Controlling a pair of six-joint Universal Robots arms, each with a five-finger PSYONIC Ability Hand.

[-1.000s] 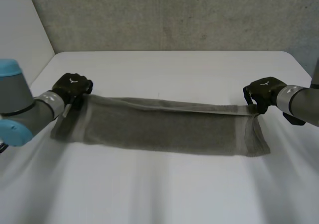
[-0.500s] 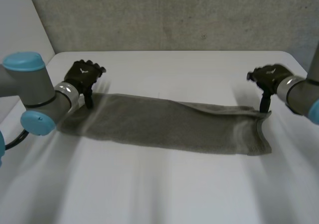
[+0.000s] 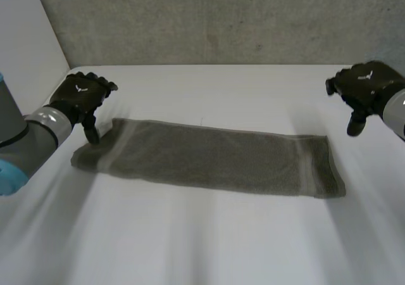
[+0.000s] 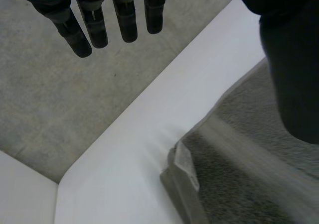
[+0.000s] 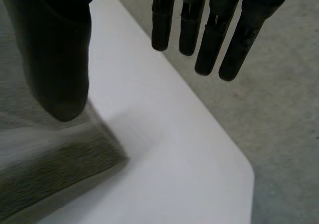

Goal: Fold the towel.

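Observation:
The grey towel [image 3: 209,158] lies flat on the white table [image 3: 209,240] as a long folded strip running left to right. My left hand [image 3: 79,95] hovers just beyond the towel's far left corner, thumb pointing down beside it, fingers [image 4: 94,20] straight and holding nothing. In its wrist view the towel's corner [image 4: 182,159] shows a small turned-up flap. My right hand [image 3: 364,85] hangs above the table past the towel's far right corner. Its fingers [image 5: 209,25] are straight, its thumb [image 5: 55,50] is clear of the towel's end [image 5: 45,169], and it holds nothing.
A grey concrete wall [image 3: 209,19] stands behind the table's far edge. The table's rounded far right corner [image 5: 239,159] drops off to grey floor [image 5: 284,109]. Bare white tabletop lies in front of the towel.
Both hands let go of the towel's far edge and lifted away outward and back. The raised edge dropped, and the towel now lies flat.

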